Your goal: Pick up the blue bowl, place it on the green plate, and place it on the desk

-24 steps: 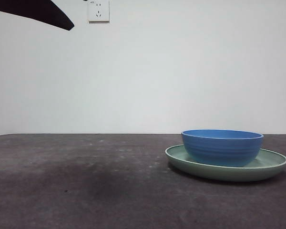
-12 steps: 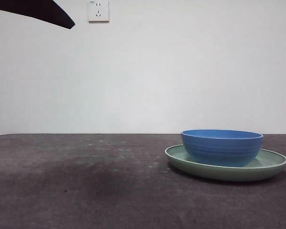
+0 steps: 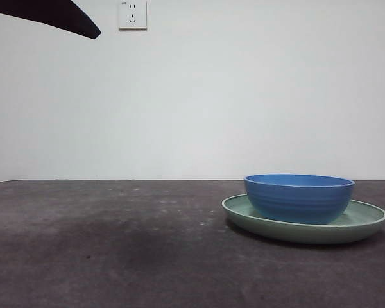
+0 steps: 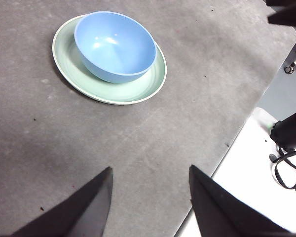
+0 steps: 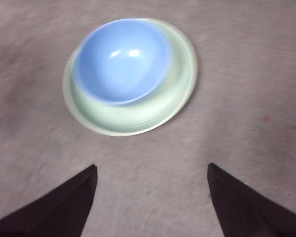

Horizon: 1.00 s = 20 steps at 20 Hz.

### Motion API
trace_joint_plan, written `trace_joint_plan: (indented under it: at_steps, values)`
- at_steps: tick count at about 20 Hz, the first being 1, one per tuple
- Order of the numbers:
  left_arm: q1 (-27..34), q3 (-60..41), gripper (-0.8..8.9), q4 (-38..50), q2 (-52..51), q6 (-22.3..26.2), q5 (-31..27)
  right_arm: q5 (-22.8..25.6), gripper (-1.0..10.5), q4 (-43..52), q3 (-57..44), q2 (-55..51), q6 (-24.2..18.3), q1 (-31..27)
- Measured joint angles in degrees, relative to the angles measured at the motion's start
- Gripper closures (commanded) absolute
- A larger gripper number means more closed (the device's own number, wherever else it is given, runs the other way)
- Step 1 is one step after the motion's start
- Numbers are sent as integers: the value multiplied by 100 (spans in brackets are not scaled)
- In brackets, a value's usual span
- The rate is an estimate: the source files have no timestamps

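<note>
1. Bowl, round, medium-blue and ridged (image 3: 299,197), sits upright in the wide pale-green glossy plate (image 3: 366,226) on the dark grey desk (image 3: 115,244), right of centre, so stacking looks done.
2. Left gripper (image 4: 150,197) and right gripper (image 5: 152,195) hang spread and empty above it, gripping nothing.

No legible text, label, brand or number on any surface; only a tiny dark marking at the upper corner of the white wall socket (image 3: 133,14), too small to read in the front view.
</note>
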Motion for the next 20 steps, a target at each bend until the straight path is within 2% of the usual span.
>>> trace_joint_plan:
  at_steps: [4,7,11,20]
  values:
    - [0,0,564,0,0,0,0,20,591,396,2,564,142,-168]
    - [0,0,564,-2,-2,13,0,-55,604,949,2,1475,177,-415]
    - [0,0,564,-4,0,24,0,-710,608,1672,2,2704,177,-817]
    - [0,0,564,-9,-2,66,0,-1056,631,2839,2,4572,149,-929]
